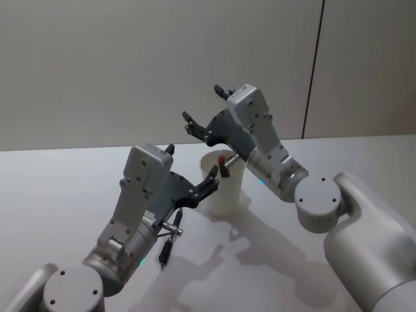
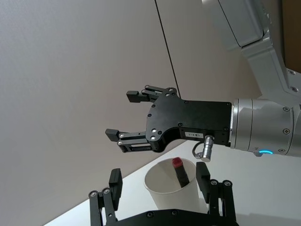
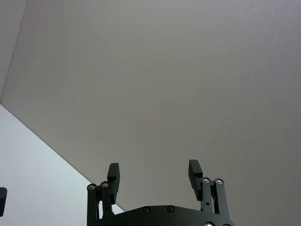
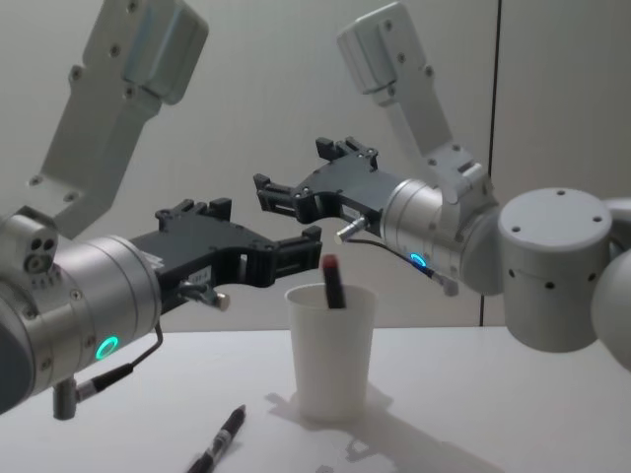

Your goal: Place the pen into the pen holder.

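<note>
White table (image 1: 65,175), plain grey wall behind. Your red-capped pen (image 4: 332,281) stands in the paper cup (image 4: 330,350) at centre, so placement looks done. Right gripper (image 2: 121,114) hovers above it, jaws apart and empty. Left gripper (image 2: 159,174) sits just left of the cup, likewise spread. A black pen (image 1: 168,244) lies near left, not yet placed.

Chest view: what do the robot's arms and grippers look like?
Silver-grey arms with rounded joints. The left gripper and right gripper are black, two-fingered, with screw heads. Each wrist has a cyan light; a black cable loops under the left.
</note>
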Available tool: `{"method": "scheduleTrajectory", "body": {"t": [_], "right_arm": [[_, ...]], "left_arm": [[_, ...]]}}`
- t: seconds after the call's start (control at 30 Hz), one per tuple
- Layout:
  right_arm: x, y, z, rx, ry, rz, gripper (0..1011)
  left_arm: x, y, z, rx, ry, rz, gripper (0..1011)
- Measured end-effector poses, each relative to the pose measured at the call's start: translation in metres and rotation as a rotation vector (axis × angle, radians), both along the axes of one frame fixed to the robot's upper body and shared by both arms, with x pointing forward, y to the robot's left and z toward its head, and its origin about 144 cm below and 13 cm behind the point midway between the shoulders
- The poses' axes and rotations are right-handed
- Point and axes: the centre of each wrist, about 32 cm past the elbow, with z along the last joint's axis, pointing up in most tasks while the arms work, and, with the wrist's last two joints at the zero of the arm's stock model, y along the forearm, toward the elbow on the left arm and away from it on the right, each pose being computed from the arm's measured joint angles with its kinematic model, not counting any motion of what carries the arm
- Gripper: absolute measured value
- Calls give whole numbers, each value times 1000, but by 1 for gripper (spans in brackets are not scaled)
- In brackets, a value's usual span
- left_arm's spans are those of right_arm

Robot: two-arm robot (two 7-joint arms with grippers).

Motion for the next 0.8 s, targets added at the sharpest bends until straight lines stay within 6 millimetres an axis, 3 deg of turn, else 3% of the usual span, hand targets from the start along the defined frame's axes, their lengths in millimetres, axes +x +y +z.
{"method": "scheduleTrajectory", "body": {"t": [0.17, 0.8], "right_arm": [[0, -1, -1, 1, -1, -1, 999], [-21, -11, 9, 37, -23, -42, 1002]], "left_arm": [[0, 0, 0, 0, 0, 0, 1000], [0, 0, 0, 0, 0, 0, 1000]]}}
